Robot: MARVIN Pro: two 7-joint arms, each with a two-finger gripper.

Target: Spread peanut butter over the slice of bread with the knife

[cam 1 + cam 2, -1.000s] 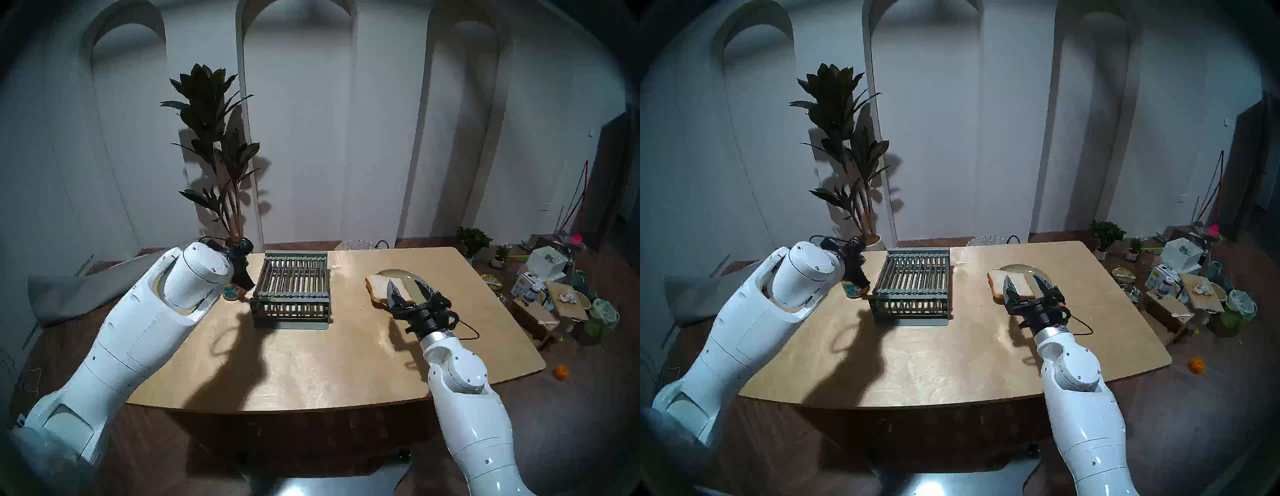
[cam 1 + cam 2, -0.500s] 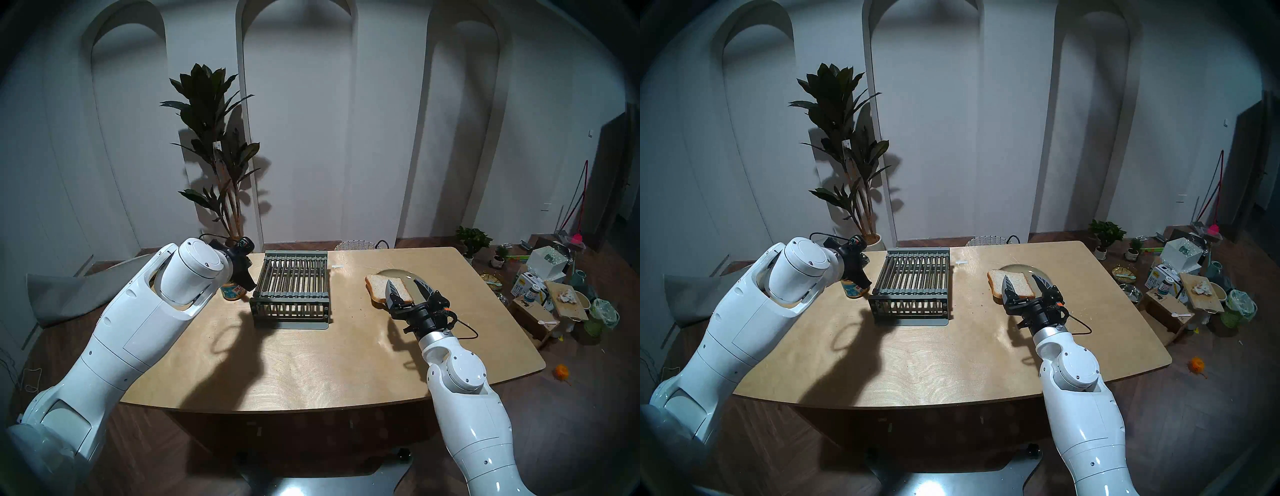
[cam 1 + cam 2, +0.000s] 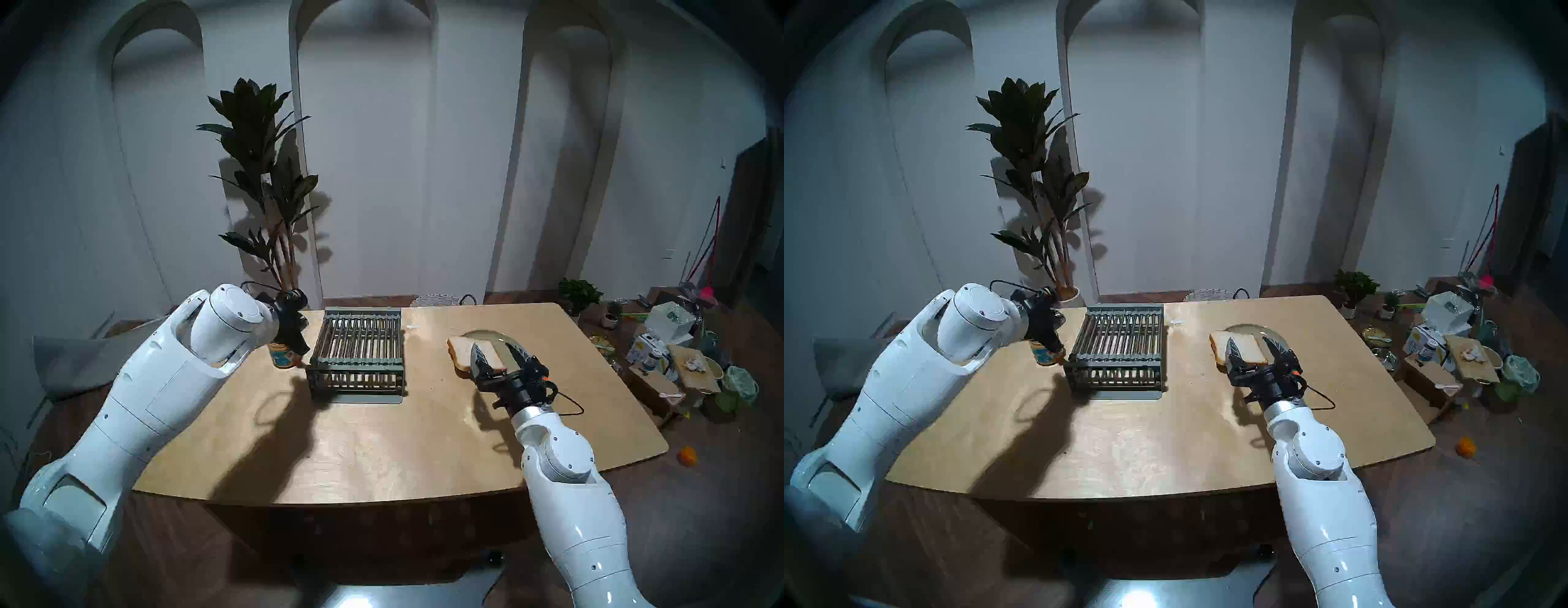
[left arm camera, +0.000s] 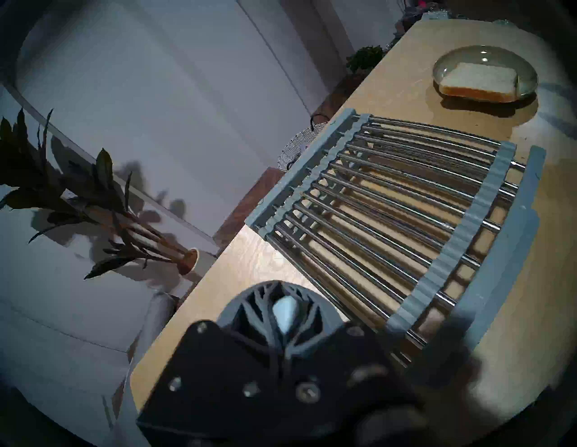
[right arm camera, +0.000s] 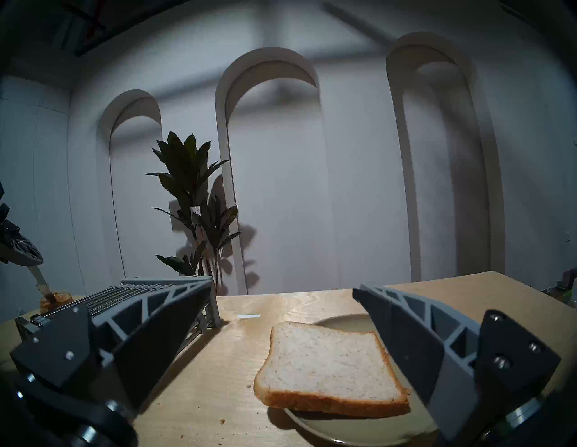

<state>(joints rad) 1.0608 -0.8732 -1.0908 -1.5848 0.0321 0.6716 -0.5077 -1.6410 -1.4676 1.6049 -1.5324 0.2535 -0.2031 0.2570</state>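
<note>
The peanut butter jar (image 3: 282,354) (image 3: 1043,354) stands left of the rack. My left gripper (image 3: 302,349) (image 3: 1055,346) hangs over it, shut on the knife. In the right wrist view the knife's blade (image 5: 40,282) slants down with its tip in the jar (image 5: 54,301). The pale handle end (image 4: 284,312) shows between the closed fingers. The slice of bread (image 3: 460,346) (image 5: 327,365) lies half on the green plate (image 3: 488,335) (image 5: 343,323), overhanging its left rim. My right gripper (image 3: 499,354) (image 5: 284,285) is open just in front of the bread, one finger on each side, with nothing held.
A grey slatted rack (image 3: 358,339) (image 4: 390,199) stands at the back left of the wooden table (image 3: 382,446). A tall potted plant (image 3: 263,170) is behind the table's left corner. Boxes and clutter (image 3: 679,352) lie on the floor to the right.
My left arm has shifted slightly to the left, uncovering more of the jar, while the gripper keeps the knife over it. The right gripper has edged slightly closer to the bread.
</note>
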